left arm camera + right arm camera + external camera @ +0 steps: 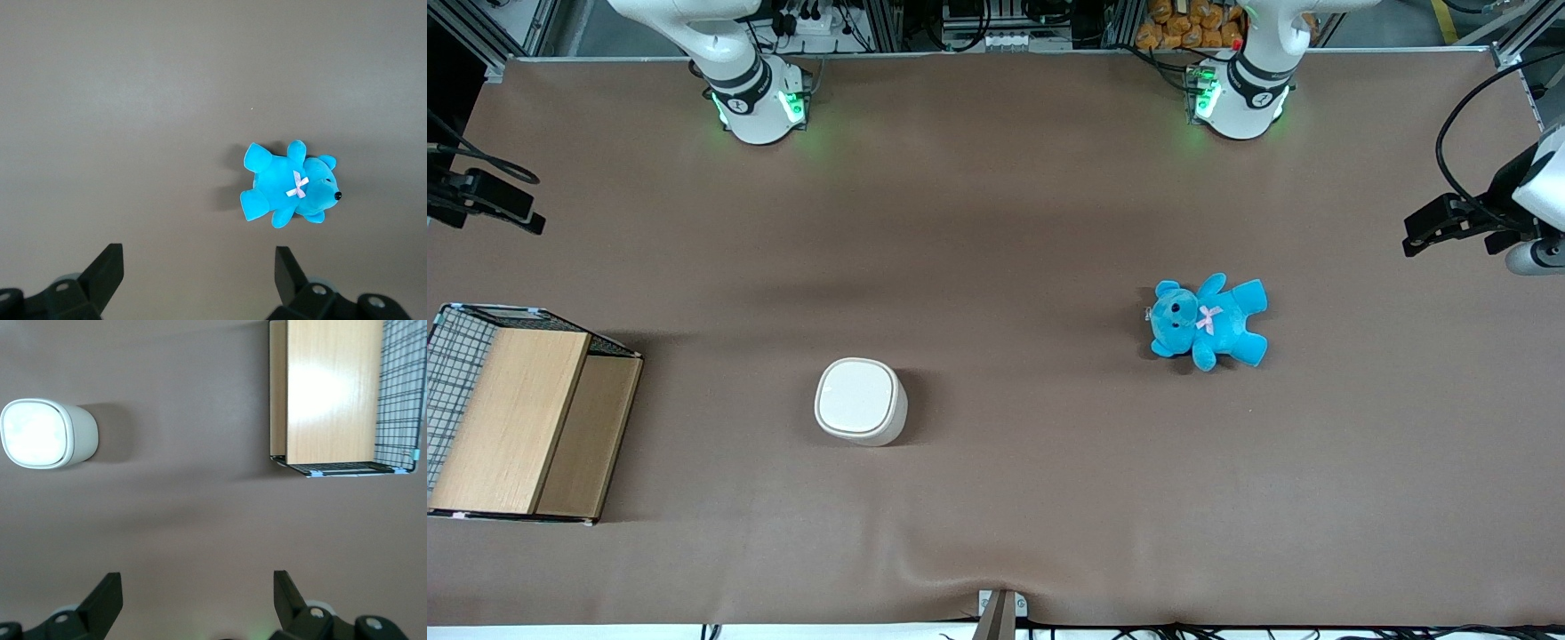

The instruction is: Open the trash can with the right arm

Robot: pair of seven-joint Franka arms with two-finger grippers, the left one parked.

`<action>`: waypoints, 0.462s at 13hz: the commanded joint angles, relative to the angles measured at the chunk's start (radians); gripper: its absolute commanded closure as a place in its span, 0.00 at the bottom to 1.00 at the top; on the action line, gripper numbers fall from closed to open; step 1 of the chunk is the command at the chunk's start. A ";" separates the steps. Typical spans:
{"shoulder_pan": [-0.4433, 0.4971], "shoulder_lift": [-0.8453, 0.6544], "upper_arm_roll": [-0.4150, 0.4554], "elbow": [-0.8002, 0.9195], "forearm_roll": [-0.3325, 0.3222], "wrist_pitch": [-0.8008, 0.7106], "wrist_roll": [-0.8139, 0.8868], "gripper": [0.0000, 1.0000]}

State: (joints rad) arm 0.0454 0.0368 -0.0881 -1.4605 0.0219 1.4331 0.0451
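Note:
The trash can [861, 400] is a small cream-white rounded-square bin standing upright on the brown table, with its flat white lid lying level and shut. It also shows in the right wrist view [48, 433]. The right arm's base [754, 96] stands at the table's back edge. My right gripper [520, 213] hangs high above the table at the working arm's end, farther from the front camera than the trash can and well apart from it. In the right wrist view the gripper [197, 581] is open and empty, with bare table between its fingers.
A wood-panelled wire basket [516, 413] lies at the working arm's end of the table, beside the trash can, and also shows in the right wrist view [333, 393]. A blue teddy bear [1209, 322] lies toward the parked arm's end.

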 commanded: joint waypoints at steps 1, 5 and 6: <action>0.098 0.064 -0.002 0.034 -0.007 -0.003 0.009 0.00; 0.241 0.139 -0.002 0.034 -0.002 0.000 0.021 0.00; 0.261 0.152 -0.002 0.034 0.013 0.000 0.021 0.00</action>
State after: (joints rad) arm 0.2664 0.1532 -0.0811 -1.4580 0.0234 1.4434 0.0595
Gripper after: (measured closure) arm 0.000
